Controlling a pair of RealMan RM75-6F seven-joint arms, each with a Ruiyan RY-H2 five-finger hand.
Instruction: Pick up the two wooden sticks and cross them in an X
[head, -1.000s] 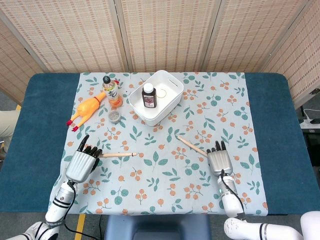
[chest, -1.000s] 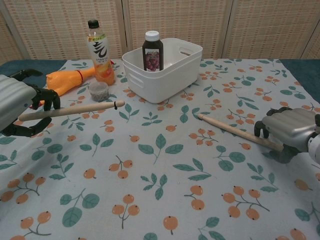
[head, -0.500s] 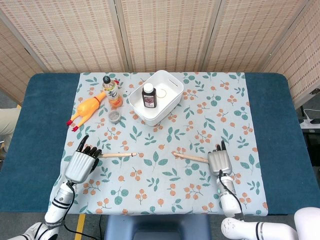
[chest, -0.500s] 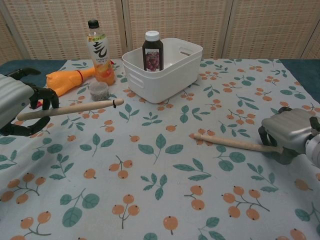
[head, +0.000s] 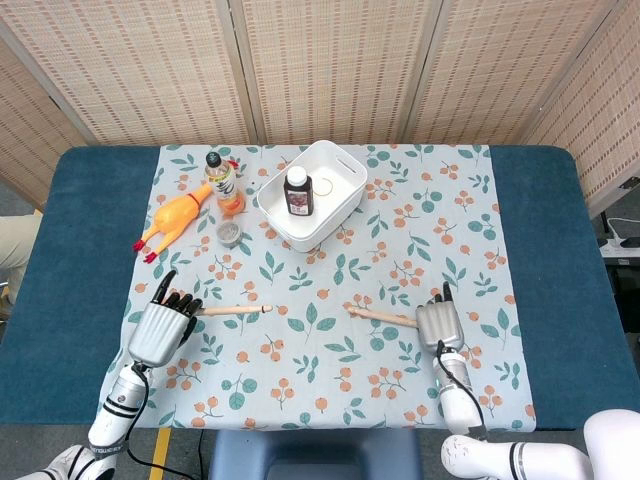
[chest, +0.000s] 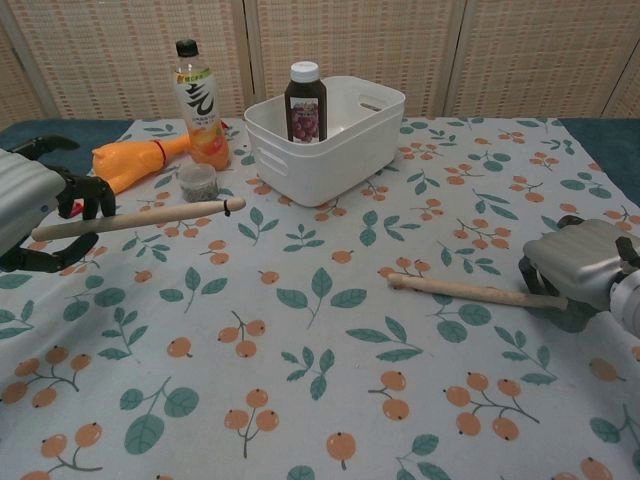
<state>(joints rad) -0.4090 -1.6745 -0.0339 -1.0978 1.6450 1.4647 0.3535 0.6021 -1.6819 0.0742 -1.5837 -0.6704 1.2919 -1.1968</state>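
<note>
Two pale wooden sticks are in play over the leaf-and-berry cloth (head: 330, 350). My left hand (head: 160, 328) (chest: 25, 210) grips one stick (head: 235, 310) (chest: 140, 217) by its near end; the stick points right, held just above the cloth. At the right, my right hand (head: 438, 325) (chest: 585, 265) holds the other stick (head: 380, 317) (chest: 470, 291) by its end. That stick points left, low over the cloth and nearly level. The two sticks are apart, with a wide gap between their tips.
A white bin (head: 340, 195) (chest: 375, 130) with a dark bottle (head: 297, 190) (chest: 305, 100) in it stands at the back centre. Left of it are an orange drink bottle (head: 224, 182) (chest: 198, 103), a small jar (head: 229, 233) (chest: 197, 181) and a rubber chicken (head: 175, 218) (chest: 130, 160).
The right hand has swung its stick from a diagonal to nearly level, its tip moving toward me, and has drawn slightly back. The left hand and its stick have barely shifted.
</note>
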